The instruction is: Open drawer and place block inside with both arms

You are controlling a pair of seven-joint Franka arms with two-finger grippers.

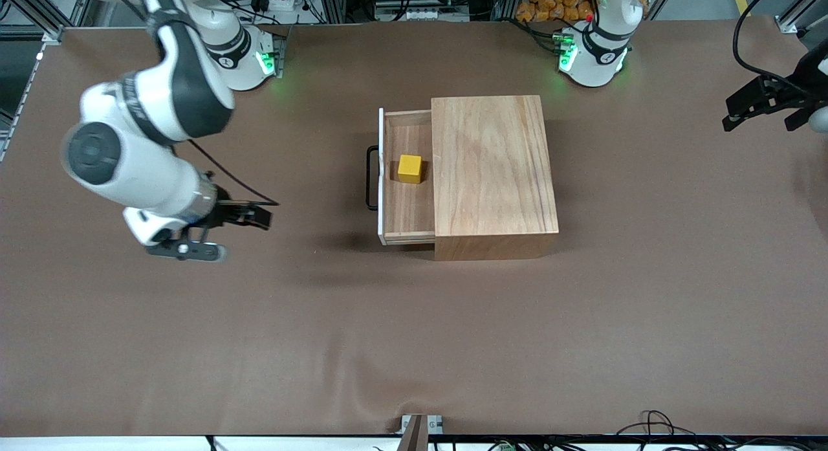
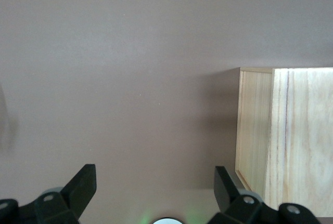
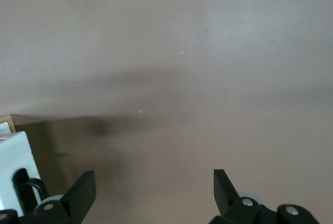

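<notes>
The wooden box (image 1: 491, 173) stands mid-table. Its drawer (image 1: 407, 211) is slid open toward the right arm's end, with the black loop handle (image 1: 370, 177) on its white front. The yellow block (image 1: 409, 168) rests inside the drawer. My right gripper (image 1: 270, 215) is open and empty, above the table beside the drawer's front, apart from the handle. In the right wrist view the gripper (image 3: 153, 185) shows the white front (image 3: 13, 161) and handle (image 3: 30, 188) at the edge. My left gripper (image 1: 729, 114) is open and empty at the left arm's end; its wrist view (image 2: 154, 182) shows the box (image 2: 283, 141).
Brown cloth (image 1: 414, 347) covers the table. The arm bases (image 1: 246, 59) stand along the table edge farthest from the front camera. Cables lie at the front edge (image 1: 653, 425).
</notes>
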